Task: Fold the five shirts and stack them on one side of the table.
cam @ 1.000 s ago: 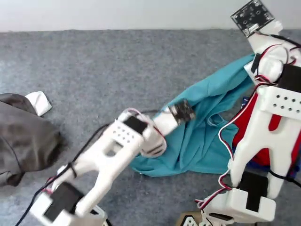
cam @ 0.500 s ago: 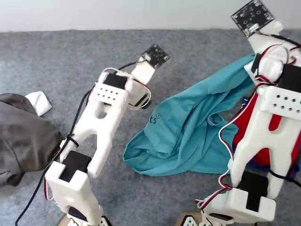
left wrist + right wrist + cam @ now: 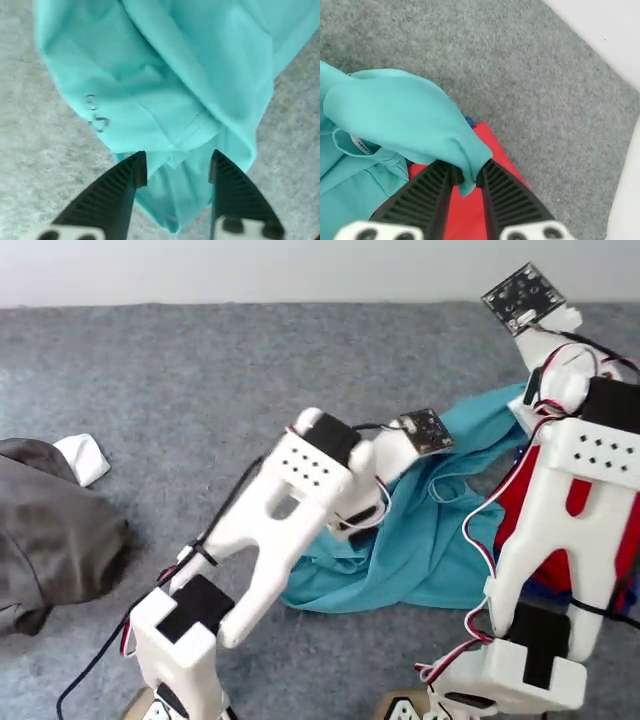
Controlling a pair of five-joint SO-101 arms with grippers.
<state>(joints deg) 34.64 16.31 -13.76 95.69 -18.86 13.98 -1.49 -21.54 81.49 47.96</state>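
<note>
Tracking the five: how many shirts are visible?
3: teal shirt mid-table, in the right end effector; red shirt beneath it; grey shirt at the left edge. Blue edge under the red may be a fourth.

Right of table centre a held shirt, its edge over another shirt, third shirt far left.

Grey felt table with teal shirt, red shirt, grey garment
</note>
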